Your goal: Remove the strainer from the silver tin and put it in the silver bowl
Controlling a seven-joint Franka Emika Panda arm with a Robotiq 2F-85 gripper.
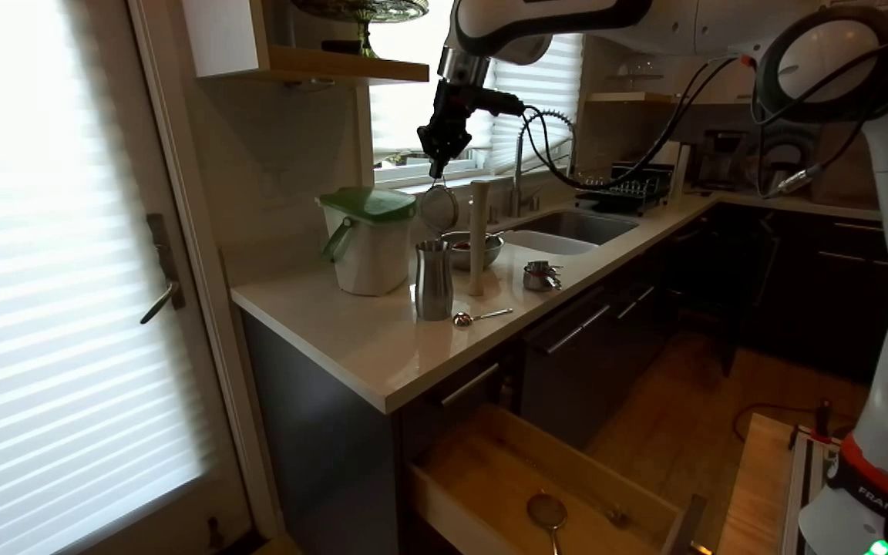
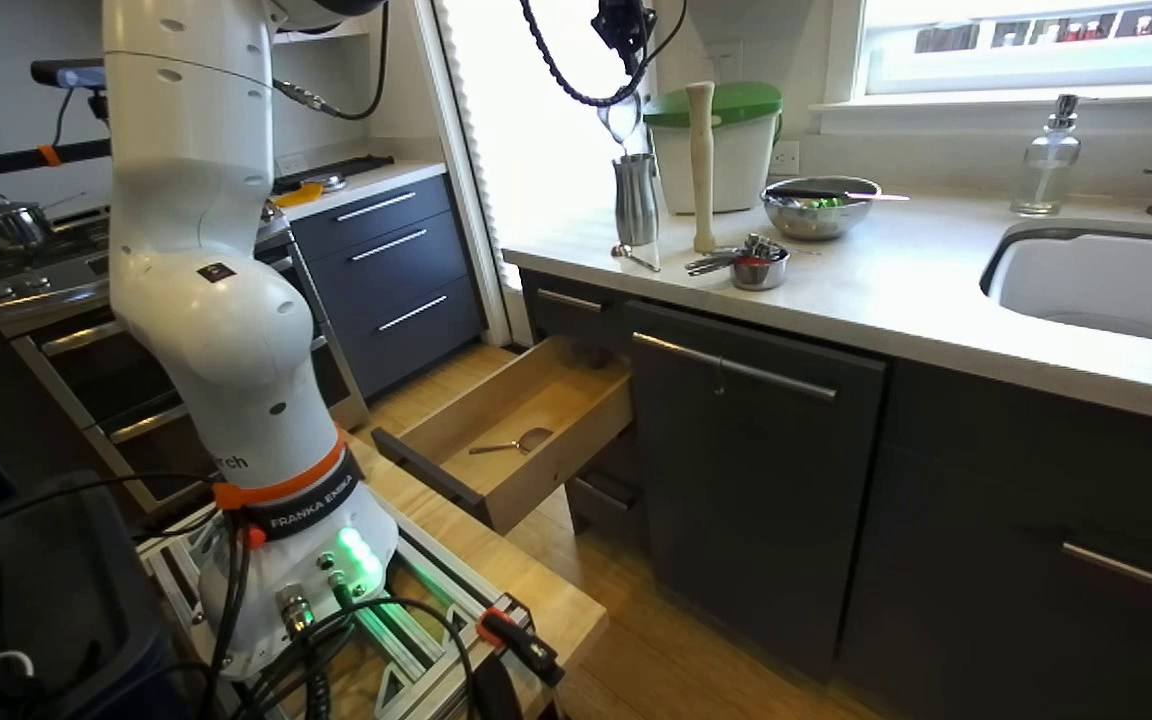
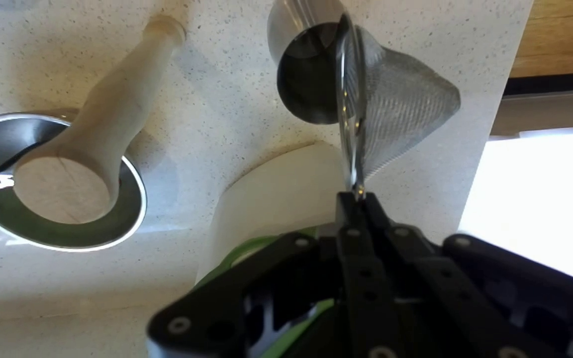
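Note:
My gripper [image 3: 357,199] is shut on the strainer [image 3: 408,99] at the end of its ring rim; the gripper also shows in an exterior view [image 1: 436,173]. The strainer is a cone of fine metal mesh, and it hangs down from the fingertips in both exterior views [image 1: 439,210] [image 2: 622,122]. Its lower end is still down inside the silver tin [image 1: 434,284]. The tin [image 2: 636,205] stands upright and its dark opening shows in the wrist view. The silver bowl [image 2: 816,218] stands nearby with utensils in it; its rim shows in the wrist view [image 3: 142,199].
A white bin with a green lid [image 1: 371,204] stands beside the tin. An upright wooden pestle [image 1: 478,239] stands between tin and bowl. Measuring cups [image 1: 538,275] and a small metal scoop [image 1: 465,317] lie nearer the counter edge. An open drawer [image 2: 536,400] below holds another sieve.

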